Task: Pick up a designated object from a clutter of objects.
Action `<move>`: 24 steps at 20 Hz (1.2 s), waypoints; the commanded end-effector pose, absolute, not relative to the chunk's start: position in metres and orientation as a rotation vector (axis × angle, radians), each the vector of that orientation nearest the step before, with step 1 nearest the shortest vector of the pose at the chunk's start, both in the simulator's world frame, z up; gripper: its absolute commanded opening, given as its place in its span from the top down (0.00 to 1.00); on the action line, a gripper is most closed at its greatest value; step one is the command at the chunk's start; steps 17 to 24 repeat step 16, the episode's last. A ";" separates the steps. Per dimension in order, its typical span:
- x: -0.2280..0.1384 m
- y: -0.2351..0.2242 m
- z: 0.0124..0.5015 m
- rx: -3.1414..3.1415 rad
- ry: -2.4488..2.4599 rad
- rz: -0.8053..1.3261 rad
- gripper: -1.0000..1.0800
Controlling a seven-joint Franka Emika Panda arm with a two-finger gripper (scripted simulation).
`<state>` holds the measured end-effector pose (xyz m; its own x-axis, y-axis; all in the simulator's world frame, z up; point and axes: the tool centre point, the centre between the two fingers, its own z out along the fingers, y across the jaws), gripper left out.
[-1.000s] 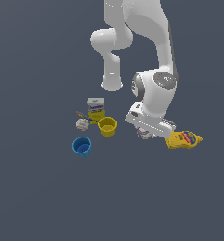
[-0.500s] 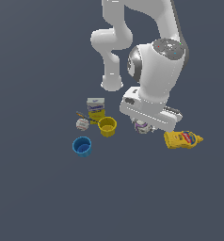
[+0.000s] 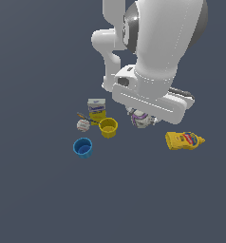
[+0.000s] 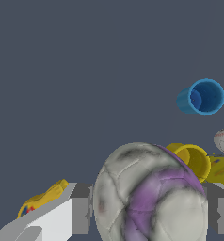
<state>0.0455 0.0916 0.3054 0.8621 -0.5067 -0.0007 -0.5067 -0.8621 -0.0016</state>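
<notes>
The white lump with purple markings point(image 3: 141, 118) sits between my gripper's fingers point(image 3: 142, 119) just under the arm's hand, lifted off the floor. In the wrist view the lump point(image 4: 151, 197) fills the space between the two grey fingers point(image 4: 81, 215), which are shut on it. The yellow cup point(image 3: 108, 127) stands to the exterior view's left of it, the yellow mustard bottle point(image 3: 183, 140) lies to its right.
A blue cup point(image 3: 82, 147), a white ball with reddish stitching point(image 3: 82, 125), a white-and-yellow box point(image 3: 96, 108) and a small dark piece point(image 3: 80, 115) lie on the exterior view's left. The wrist view shows the blue cup point(image 4: 201, 97), yellow cup point(image 4: 193, 159) and bottle point(image 4: 41, 199).
The arm has risen toward the camera with the white-purple lump held in the gripper. The other items have not moved.
</notes>
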 end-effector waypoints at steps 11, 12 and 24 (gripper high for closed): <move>0.068 0.073 0.363 -3.031 0.825 0.000 1.00; 0.069 0.072 0.365 -3.031 0.825 0.000 1.00; 0.070 0.071 0.367 -3.031 0.825 0.000 1.00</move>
